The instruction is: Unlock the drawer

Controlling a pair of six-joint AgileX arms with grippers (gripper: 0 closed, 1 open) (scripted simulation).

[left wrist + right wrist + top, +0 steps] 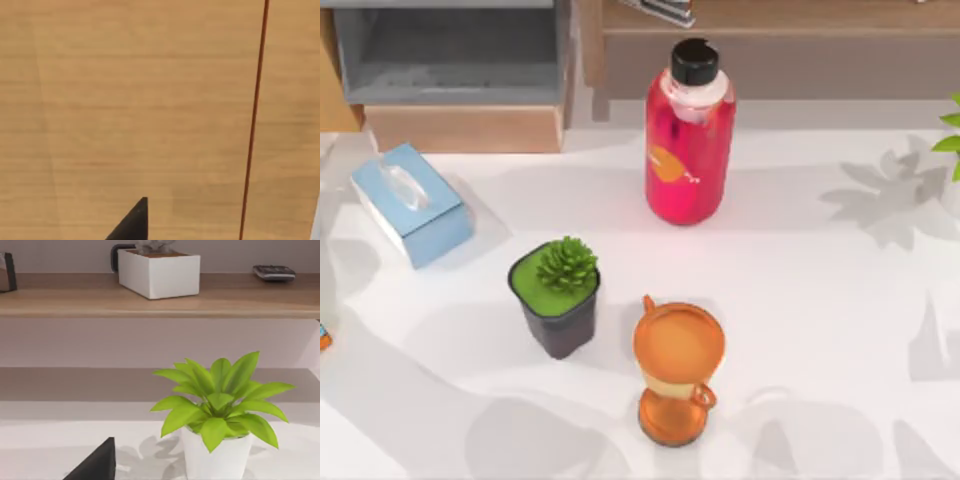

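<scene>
The grey open-fronted drawer unit [455,50] sat at the counter's far left. The left gripper [132,222] faced a tan wooden panel [125,100]; I cannot tell how its jaws stood. Reaching blind risked striking that panel or clipping the blue tissue box [412,203].

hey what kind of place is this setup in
Probably a rendered home or office desk: a white table with a tissue box, small potted plants, a red drink bottle, and a wooden shelf behind.

Red bottle [689,150] with black cap [695,60]; orange trophy cup; pale blue tissue box [412,204]; white table [820,300].
</scene>
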